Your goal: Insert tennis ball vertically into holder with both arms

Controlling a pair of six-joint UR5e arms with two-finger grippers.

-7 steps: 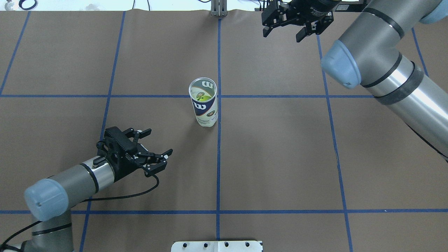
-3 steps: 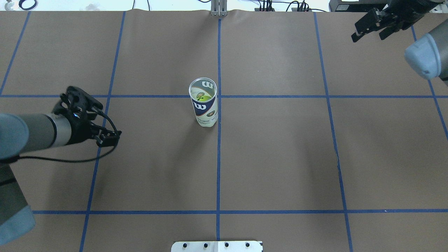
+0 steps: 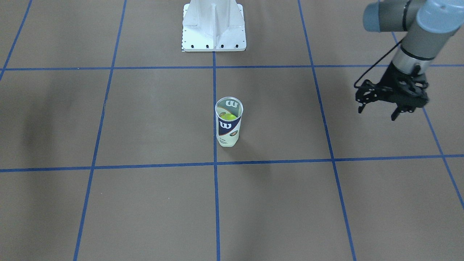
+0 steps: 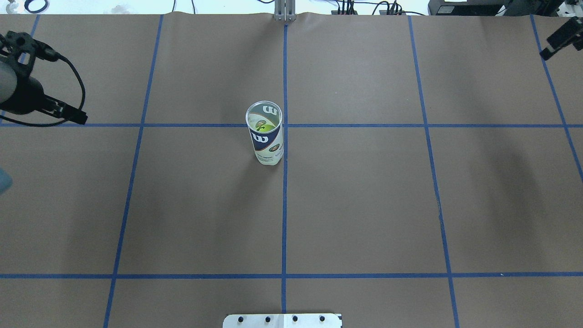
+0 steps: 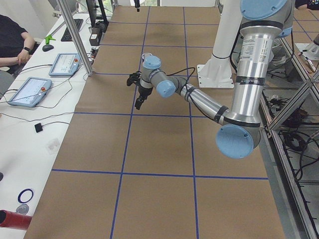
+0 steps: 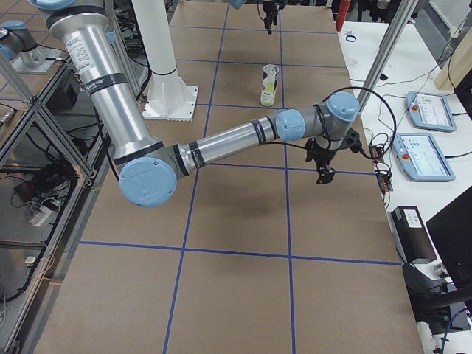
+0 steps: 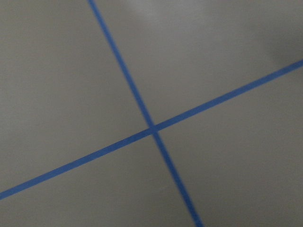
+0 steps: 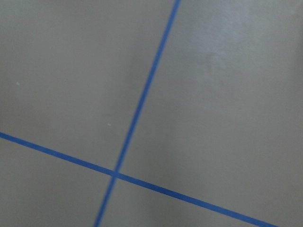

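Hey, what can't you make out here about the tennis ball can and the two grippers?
Ball count: the clear plastic can with navy-and-white label shows one yellow-green ball through its mouth; the label hides anything below.
Right black two-finger gripper: cut by the overhead view's right edge, but open.
Left black two-finger gripper: cut by the overhead view's left edge.
Wrist views: blurred, only brown paper and blue tape.

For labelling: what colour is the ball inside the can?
Yellow-green ball; the front-facing view shows it best.
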